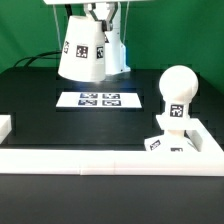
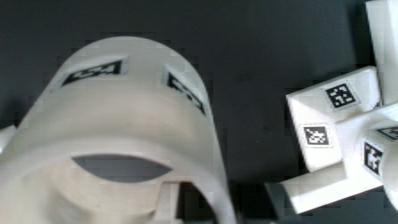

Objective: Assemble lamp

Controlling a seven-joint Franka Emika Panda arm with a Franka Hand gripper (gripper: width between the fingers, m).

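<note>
My gripper [image 1: 98,17] is shut on the rim of the white tapered shade [image 1: 82,50] and holds it tilted in the air above the back of the table. In the wrist view the shade [image 2: 125,110] fills the left half, its open mouth towards the camera, with one fingertip [image 2: 214,198] against its wall. The round-headed bulb [image 1: 176,88] stands upright on the slope-sided base [image 1: 190,146] at the exterior view's right, well apart from the shade. The tagged base also shows in the wrist view [image 2: 338,105].
The marker board [image 1: 100,99] lies flat on the black table below the shade. A low white fence [image 1: 80,160] runs along the front edge and up the right side beside the base. The big white robot body [image 1: 116,52] stands behind the shade.
</note>
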